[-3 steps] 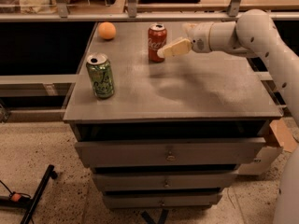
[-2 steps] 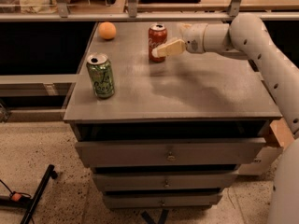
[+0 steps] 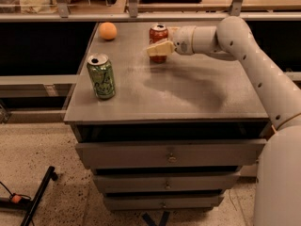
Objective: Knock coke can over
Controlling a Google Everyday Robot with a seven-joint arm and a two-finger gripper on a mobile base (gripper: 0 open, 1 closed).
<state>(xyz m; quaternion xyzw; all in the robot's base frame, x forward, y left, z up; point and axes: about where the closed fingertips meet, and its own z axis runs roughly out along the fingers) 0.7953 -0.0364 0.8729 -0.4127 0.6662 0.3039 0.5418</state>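
Note:
The coke can (image 3: 158,34) is red with a silver top and stands upright at the back middle of the grey cabinet top (image 3: 188,93). My gripper (image 3: 158,49), cream-coloured, reaches in from the right on the white arm (image 3: 244,46). It lies across the lower front of the can and hides that part. I cannot tell whether it touches the can.
A green can (image 3: 101,76) stands upright near the top's left edge. A small orange ball (image 3: 108,30) lies at the back left corner. A shelf rail (image 3: 141,16) runs behind the top. Drawers (image 3: 169,157) are below, and a black stand (image 3: 35,199) is on the floor at left.
My gripper has moved left along the back of the top, from beside the coke can's right to across its front. The can still stands upright.

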